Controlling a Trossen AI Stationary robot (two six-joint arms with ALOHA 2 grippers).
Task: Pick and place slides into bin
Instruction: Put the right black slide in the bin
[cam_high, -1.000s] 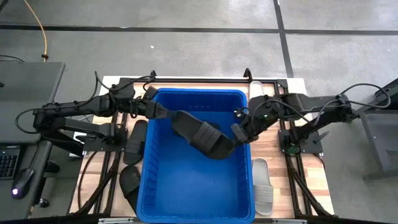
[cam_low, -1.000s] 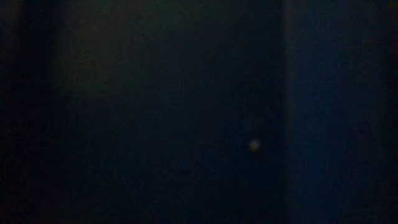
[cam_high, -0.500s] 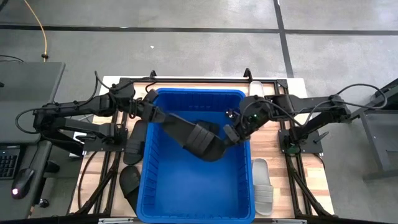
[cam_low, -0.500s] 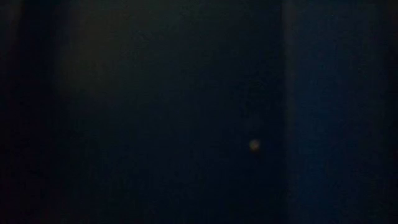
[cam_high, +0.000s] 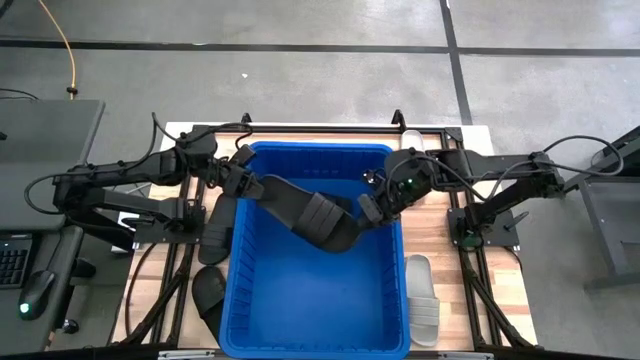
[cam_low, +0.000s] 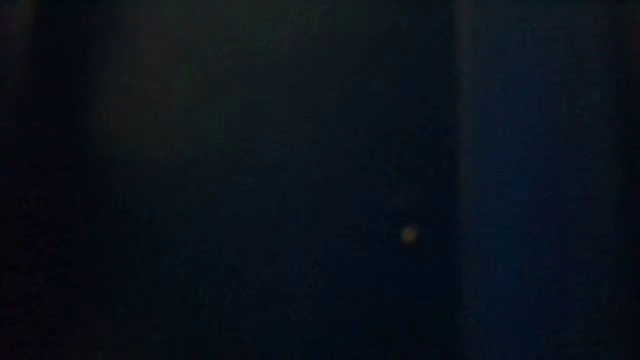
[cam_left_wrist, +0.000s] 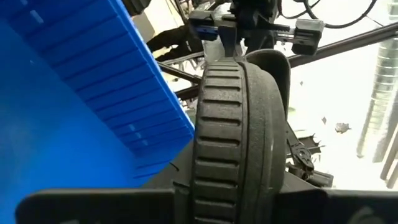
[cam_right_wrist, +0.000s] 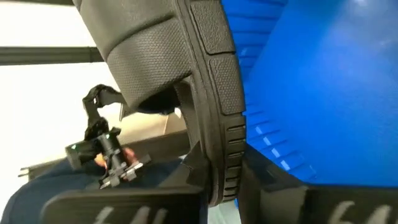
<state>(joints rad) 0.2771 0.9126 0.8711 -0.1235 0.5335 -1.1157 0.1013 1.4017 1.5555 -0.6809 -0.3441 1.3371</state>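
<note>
One black slide (cam_high: 312, 215) hangs over the far half of the blue bin (cam_high: 310, 300), held between both grippers. My left gripper (cam_high: 252, 186) is at the slide's left end and my right gripper (cam_high: 366, 210) at its right end; both are shut on it. The slide slopes from far left to near right, with its ribbed strap (cam_high: 320, 213) facing up. In the left wrist view its ribbed sole edge (cam_left_wrist: 225, 124) runs away from the fingers. The low view is dark and shows nothing. My left gripper holds the slide's left end, with the ribbed sole edge (cam_left_wrist: 222, 180) pinched between its two fingers. It reaches in level from the table's left, over the bin's left wall, along the slide. That end hangs clear of the bin's floor. My right gripper pinches the sole's edge (cam_right_wrist: 219, 163) at the slide's right end between its two fingers. It comes from the table's right, slanting down over the bin's right wall. The slide is lifted clear, stretched between the two grippers.
Two black slides (cam_high: 218, 228) (cam_high: 210, 290) lie on the table left of the bin. A pale slide (cam_high: 422, 300) lies to its right, and another pale one (cam_high: 412, 140) sits at the far right corner. The bin takes up the middle of the table.
My right gripper has carried the black slide toward the table's left and a little toward the far edge. The slide's left end has come between my left gripper's fingers, and that gripper now has hold of it. The slide stays clear of the bin's floor.
</note>
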